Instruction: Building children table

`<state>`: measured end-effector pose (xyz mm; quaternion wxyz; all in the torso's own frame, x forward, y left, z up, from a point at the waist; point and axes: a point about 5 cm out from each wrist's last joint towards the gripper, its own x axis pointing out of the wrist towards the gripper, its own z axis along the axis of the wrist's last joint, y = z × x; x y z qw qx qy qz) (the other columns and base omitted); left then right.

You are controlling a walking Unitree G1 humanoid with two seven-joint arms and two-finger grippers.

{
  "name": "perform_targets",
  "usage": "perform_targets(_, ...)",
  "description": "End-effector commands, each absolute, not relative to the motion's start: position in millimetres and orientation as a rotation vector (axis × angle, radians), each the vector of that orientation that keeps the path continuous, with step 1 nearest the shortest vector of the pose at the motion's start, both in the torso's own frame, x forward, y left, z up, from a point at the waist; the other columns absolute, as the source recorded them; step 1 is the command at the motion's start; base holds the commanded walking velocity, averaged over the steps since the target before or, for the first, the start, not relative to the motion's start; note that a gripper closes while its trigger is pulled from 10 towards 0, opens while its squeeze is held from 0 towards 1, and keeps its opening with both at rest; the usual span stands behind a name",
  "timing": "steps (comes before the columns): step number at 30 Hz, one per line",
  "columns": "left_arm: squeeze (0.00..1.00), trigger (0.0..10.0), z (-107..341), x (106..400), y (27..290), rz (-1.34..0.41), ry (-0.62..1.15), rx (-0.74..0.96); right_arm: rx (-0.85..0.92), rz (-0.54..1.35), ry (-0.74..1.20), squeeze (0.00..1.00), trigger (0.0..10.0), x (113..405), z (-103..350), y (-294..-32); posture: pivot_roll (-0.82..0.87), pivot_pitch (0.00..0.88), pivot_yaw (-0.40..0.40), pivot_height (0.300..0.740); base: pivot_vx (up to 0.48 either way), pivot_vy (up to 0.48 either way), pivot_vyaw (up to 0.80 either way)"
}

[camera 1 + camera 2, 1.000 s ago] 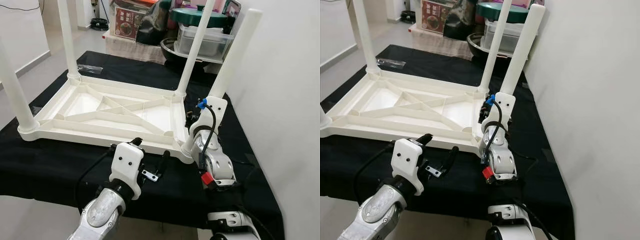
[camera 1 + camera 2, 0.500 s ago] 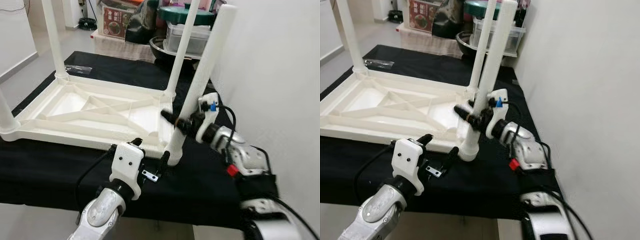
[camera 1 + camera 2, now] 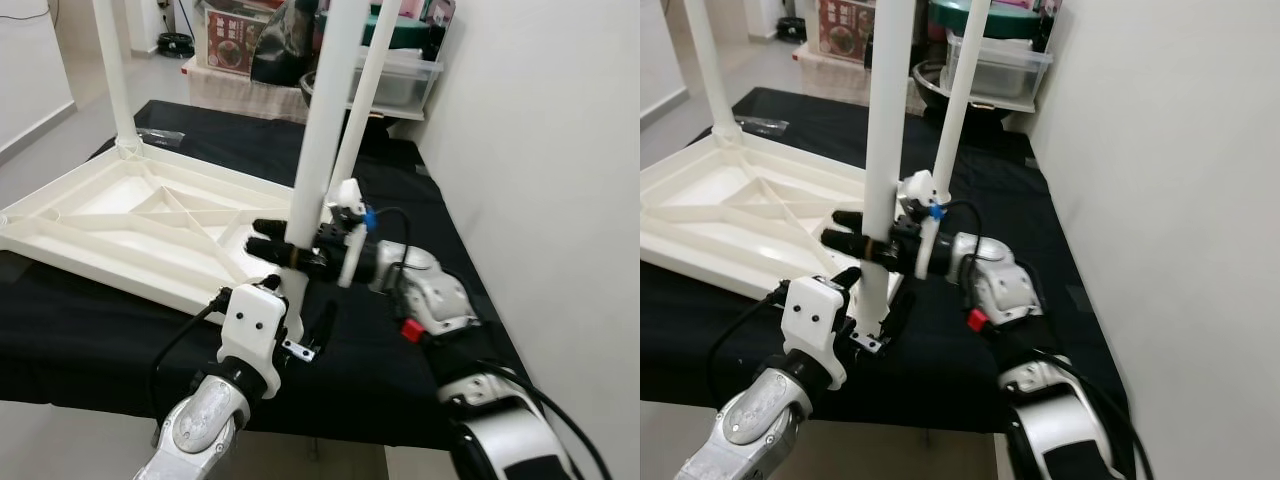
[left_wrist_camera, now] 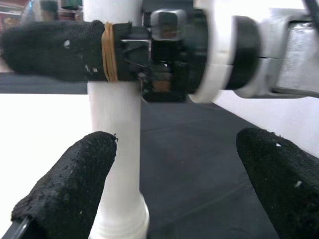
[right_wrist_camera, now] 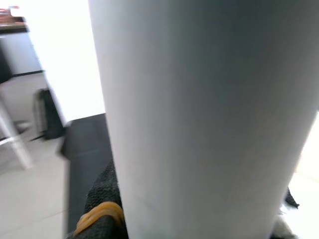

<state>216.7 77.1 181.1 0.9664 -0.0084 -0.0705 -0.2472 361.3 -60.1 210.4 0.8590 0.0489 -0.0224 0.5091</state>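
1. one white upturned children's table [image 3: 130, 225] lies on the black tabletop [image 3: 400, 360] toward its left edge, with three legs [image 3: 365, 95] visible.
2. right end effector [image 3: 290, 245] is clamped on the nearest leg [image 3: 320, 120], upright near the front edge.
3. left end effector [image 4: 164, 184] has its fingers [image 4: 70, 189] apart, short of that leg.
4. a clear bin [image 3: 400, 85] sits beyond the far edge; contents unclear.

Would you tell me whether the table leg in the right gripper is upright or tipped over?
Upright. The table leg rises nearly vertically, base down by the tabletop's near corner, with the right gripper shut around it.
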Motion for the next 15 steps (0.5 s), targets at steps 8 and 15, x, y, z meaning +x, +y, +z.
perform_targets(8, 0.00, 10.0, 179.6, 216.4, 74.2, -0.513, -0.139, -0.020, 0.123, 0.027, 0.173, 0.00, 0.0, 384.4, 178.3, -125.2, 0.13, 0.010, -0.177, 0.740, 0.000, 0.000, 0.00)
perform_targets(15, 0.00, 10.0, 179.5, 216.1, 72.8, -0.518, -0.138, -0.021, 0.193, -0.292, 0.169, 0.00, 0.0, 359.9, 166.9, -125.9, 0.13, 0.010, -0.177, 0.740, 0.000, 0.000, 0.00)
